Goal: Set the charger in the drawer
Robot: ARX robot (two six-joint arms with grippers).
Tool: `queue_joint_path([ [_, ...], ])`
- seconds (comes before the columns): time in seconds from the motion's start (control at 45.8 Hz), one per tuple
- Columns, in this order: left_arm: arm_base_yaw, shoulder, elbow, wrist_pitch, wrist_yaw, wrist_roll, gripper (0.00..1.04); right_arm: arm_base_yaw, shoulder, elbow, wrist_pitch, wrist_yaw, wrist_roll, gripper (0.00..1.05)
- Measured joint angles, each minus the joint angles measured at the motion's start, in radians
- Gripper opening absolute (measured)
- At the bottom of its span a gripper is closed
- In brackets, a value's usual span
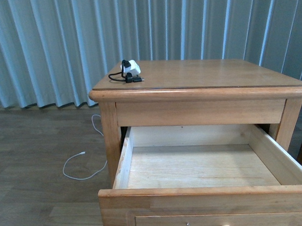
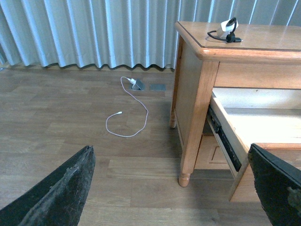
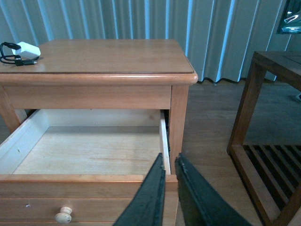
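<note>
The charger (image 1: 130, 70), a small white plug block with a coiled black cable, lies near the front left corner of the nightstand top (image 1: 214, 72). It also shows in the left wrist view (image 2: 228, 29) and the right wrist view (image 3: 21, 51). The drawer (image 1: 193, 166) stands pulled out, its pale wood inside bare, with its round knob (image 3: 63, 214) on the front. My left gripper (image 2: 171, 188) is open, low beside the nightstand's left side, over the floor. My right gripper (image 3: 170, 162) is shut and empty, above the drawer's front right corner. Neither gripper shows in the front view.
A thin white cable (image 2: 127, 117) lies looped on the wooden floor left of the nightstand. A slatted wooden table (image 3: 273, 141) stands to the right. Blue-grey curtains (image 1: 137, 23) hang behind.
</note>
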Motion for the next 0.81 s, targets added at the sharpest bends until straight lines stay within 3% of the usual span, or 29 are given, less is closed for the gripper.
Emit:
queue_joint_path([
  [0.065,0.0,0.0,0.0,0.0,0.0,0.0,0.99,0.0,-0.018,-0.014,0.001,0.001,-0.002,0.01],
  [0.371,0.0,0.0,0.0,0.0,0.0,0.0,0.99,0.0,-0.084,-0.067,-0.007,0.002,0.0,0.02],
  [0.502,0.0,0.0,0.0,0.0,-0.001,0.0,0.99,0.001,-0.214,-0.084,-0.138,0.001,0.0,0.02],
  [0.808,0.0,0.0,0.0,0.0,0.0,0.0,0.99,0.001,-0.279,-0.133,-0.137,0.002,0.0,0.02],
])
